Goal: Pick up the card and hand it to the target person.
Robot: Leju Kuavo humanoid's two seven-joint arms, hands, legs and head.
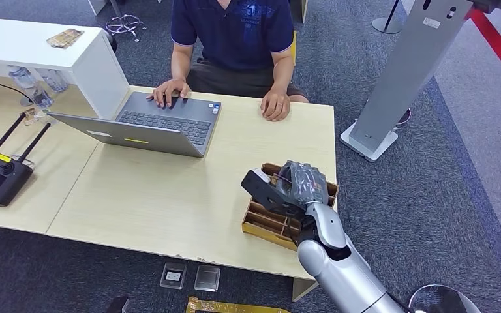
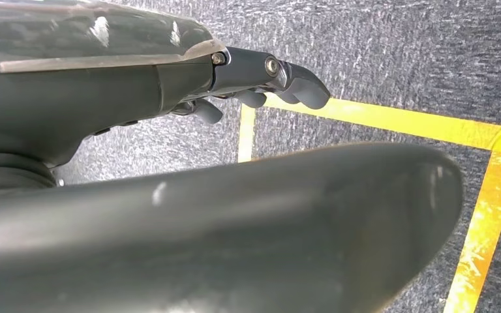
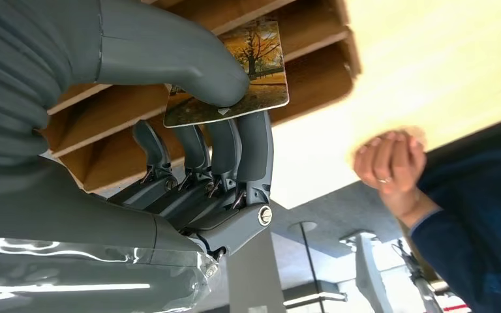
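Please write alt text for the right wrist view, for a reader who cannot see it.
The robot hand pinches a card with an autumn tree picture between thumb and fingers, over a wooden slotted tray. Beyond, a person's hand rests on the table.

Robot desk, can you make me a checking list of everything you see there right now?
Surface: pale wood desk, bare in the middle.
Job's things: card pinched by right robot hand over the wooden slotted tray; person seated opposite.
Clutter: open laptop, black controller.
Robot hands: left robot hand empty, above the floor.
Cables: black cable at the desk's far left.
Surroundings: grey carpet, yellow floor tape, grey stand.
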